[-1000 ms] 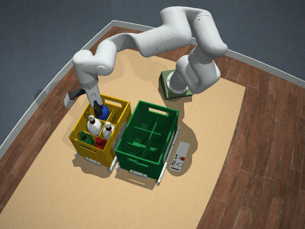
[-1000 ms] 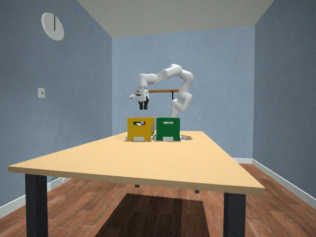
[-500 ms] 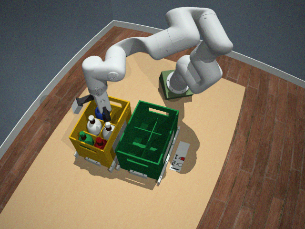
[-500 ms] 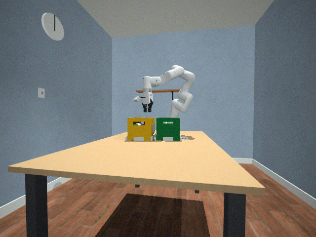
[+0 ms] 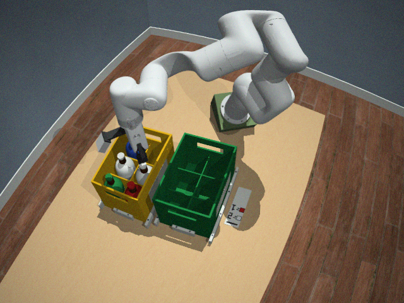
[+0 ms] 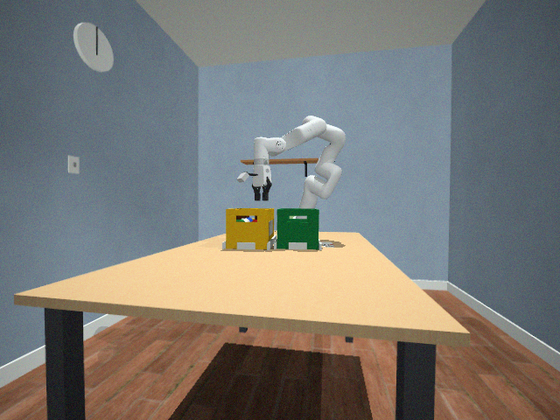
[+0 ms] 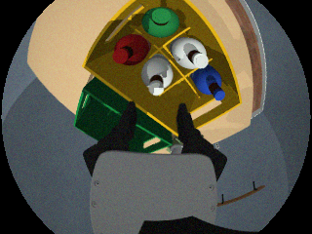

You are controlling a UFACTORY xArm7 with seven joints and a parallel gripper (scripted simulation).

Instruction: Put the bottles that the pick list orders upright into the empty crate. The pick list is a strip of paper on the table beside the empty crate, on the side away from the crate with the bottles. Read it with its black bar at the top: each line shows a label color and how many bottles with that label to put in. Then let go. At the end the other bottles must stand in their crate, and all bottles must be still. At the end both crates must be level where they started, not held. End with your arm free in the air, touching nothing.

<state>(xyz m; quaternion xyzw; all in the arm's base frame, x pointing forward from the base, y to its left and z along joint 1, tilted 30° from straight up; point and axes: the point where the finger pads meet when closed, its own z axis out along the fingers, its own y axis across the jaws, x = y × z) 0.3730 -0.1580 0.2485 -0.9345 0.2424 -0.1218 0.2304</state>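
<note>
Above the yellow crate point(image 5: 153, 199), the tool point(image 5: 141, 155) is hanging partly open, gripping nothing, touching nothing. Five bottles point(image 5: 124, 166) are standing inside; the green crate point(image 5: 192, 213) is sitting beside it on the worktop point(image 5: 98, 261).

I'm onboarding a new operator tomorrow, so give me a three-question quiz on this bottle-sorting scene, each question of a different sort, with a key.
1. True or false: the gripper is shut on a bottle.
2. How many bottles stand in the yellow crate?
3. Which bottles sit at the end of the yellow crate farthest from the arm's base? A) two white ones B) the green bottle and the red bottle C) the blue bottle alone

Key
1. False: it is open, holds nothing and hangs above the crate.
2. Five: one blue, two white bottles, one green, one red.
3. B. The green crate beside it holds no bottles, with the pick list on its far side.
</note>
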